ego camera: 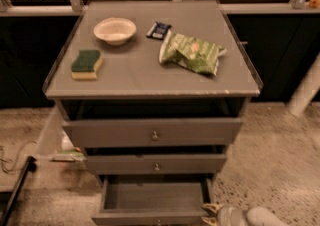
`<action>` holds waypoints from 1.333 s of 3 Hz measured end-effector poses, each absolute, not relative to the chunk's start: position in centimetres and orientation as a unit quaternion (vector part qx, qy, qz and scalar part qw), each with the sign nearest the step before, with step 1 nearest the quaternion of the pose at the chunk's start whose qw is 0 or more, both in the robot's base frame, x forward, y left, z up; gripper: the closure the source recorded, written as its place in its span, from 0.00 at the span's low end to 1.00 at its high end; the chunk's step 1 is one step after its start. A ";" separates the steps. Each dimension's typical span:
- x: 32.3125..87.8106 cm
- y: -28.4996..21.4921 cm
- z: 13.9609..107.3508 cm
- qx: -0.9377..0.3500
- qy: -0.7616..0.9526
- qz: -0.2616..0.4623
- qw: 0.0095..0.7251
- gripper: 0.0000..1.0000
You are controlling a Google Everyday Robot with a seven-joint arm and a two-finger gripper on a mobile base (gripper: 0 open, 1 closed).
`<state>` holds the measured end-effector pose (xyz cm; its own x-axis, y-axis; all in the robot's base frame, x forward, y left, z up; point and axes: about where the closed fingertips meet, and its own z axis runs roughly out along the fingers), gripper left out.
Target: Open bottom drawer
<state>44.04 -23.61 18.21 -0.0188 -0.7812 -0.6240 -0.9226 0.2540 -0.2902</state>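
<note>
One tool (pixel 212 213) sits at the right front corner of the pulled-out bottom drawer (pixel 155 197); whether it grips anything cannot be told.

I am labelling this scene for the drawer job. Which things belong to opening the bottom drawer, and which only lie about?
Belong to the job:
bottom drawer, pulled out
end effector, low at that drawer's right front corner

Only lying about:
bowl, sponge, green chip bag and dark packet, all on the cabinet top
top drawer
middle drawer
</note>
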 end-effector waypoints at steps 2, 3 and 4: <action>43.8 -23.6 18.4 -0.602 0.707 0.099 0.358 0.81; 43.8 -23.6 18.4 -0.602 0.707 0.099 0.358 0.58; 43.8 -23.6 18.4 -0.602 0.707 0.099 0.358 0.34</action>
<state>43.81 -23.62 18.43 -0.0200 -0.7806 -0.6247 -0.9218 0.2564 -0.2908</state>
